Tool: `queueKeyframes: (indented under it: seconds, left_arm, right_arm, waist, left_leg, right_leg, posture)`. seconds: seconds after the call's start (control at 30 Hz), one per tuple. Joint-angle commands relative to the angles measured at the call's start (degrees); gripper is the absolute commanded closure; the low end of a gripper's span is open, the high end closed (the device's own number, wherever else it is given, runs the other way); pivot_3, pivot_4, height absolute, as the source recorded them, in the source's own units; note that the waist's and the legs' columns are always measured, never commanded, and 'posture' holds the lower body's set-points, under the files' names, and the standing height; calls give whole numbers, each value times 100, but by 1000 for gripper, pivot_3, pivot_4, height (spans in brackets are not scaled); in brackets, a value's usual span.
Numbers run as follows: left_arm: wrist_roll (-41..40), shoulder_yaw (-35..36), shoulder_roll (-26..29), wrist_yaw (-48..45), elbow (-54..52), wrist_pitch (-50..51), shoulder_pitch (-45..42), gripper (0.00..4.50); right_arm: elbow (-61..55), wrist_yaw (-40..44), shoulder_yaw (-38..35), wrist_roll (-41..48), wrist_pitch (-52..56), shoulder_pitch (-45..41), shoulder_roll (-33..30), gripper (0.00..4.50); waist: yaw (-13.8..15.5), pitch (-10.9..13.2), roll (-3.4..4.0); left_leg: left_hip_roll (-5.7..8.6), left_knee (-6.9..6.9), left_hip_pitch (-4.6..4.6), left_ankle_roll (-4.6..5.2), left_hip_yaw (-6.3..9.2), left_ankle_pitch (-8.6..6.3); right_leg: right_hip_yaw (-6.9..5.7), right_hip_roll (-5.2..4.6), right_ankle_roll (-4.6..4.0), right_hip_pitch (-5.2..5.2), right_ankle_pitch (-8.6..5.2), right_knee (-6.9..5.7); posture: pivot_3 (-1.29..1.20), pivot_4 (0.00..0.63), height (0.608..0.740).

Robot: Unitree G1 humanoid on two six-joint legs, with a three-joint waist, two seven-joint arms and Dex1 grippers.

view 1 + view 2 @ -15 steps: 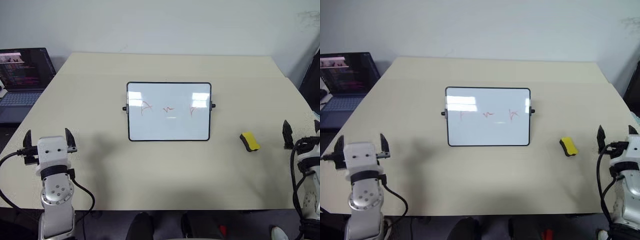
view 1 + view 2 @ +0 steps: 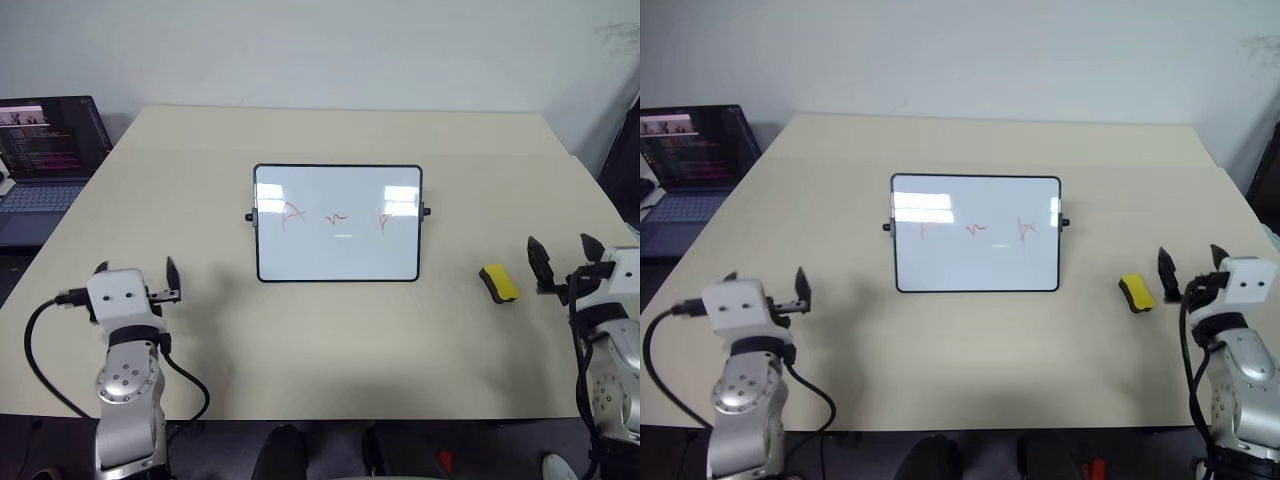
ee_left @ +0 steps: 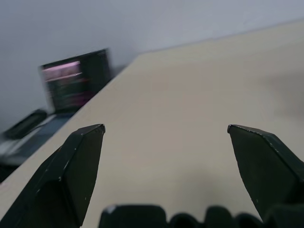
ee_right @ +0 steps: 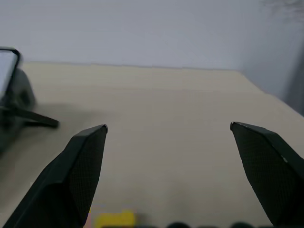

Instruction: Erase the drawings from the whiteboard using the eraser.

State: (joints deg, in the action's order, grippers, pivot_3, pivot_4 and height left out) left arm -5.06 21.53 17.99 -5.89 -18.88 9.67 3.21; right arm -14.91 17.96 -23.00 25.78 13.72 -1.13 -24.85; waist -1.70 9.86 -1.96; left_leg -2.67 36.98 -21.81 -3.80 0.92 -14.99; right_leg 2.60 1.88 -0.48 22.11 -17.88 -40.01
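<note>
Nearest, the left gripper (image 2: 134,270) hangs over the near left part of the worktop (image 2: 340,340). Its jaws are wide open, with nothing between them and nothing touching them. On the other side, the right gripper (image 2: 560,250) hangs over the near right edge of the worktop. Its jaws are also spread wide and hold nothing. The eraser (image 2: 499,283), a small yellow block with a black underside, lies flat on the worktop just beside the right gripper, on the side toward the middle. The two are close but apart. In the right wrist view a bit of yellow shows low down between the jaws. A little farther back, in the middle of the worktop, the whiteboard (image 2: 338,224) stands tilted on its small stand. The drawings (image 2: 338,216), three thin red scribbles, sit in a row across it. Farthest off, past the worktop's left side, a laptop (image 2: 48,150) is open with its screen lit.
</note>
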Motion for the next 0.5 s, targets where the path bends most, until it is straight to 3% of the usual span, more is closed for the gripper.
queueKeyframes:
  seconds: [0.03, 0.23, 0.37, 0.5]
  left_arm:
    - [-775, 140, 468, -920, -176, 62, -169, 0]
    - [-1839, -311, 1515, -2637, 72, 748, -1105, 0]
    - [-2510, -1135, 2155, -3947, -140, 1561, -1844, 0]
    - [-2729, -1687, 2422, -4537, -493, 1883, -2037, 0]
  right_arm:
    - [-740, -109, 162, 297, 556, 74, 32, 14]
    - [-1497, -582, 339, 844, 2135, 47, -70, 14]
    - [-1649, -950, 475, 937, 2954, -101, -71, 14]
    - [-1499, -996, 276, 1022, 3418, -261, -240, 14]
  waist:
    - [3, 0, 1]
    - [26, 2, -1]
    - [10, 2, -1]
    - [-38, 5, 5]
  left_leg:
    - [0, 0, 2, 0, 1, 0]
    - [6, 7, -3, 0, 12, 0]
    - [8, 5, -7, 1, 11, 0]
    - [2, -1, -8, 1, 11, 0]
  right_leg:
    - [-1, 0, 0, 1, 0, 1]
    - [-12, -1, 3, 5, -2, 3]
    - [-11, -1, 22, 7, -13, 7]
    - [2, 2, 21, 15, -13, 8]
  posture:
    - [0, 150, 740]
    - [0, 150, 740]
    - [0, 150, 740]
    - [0, 150, 740]
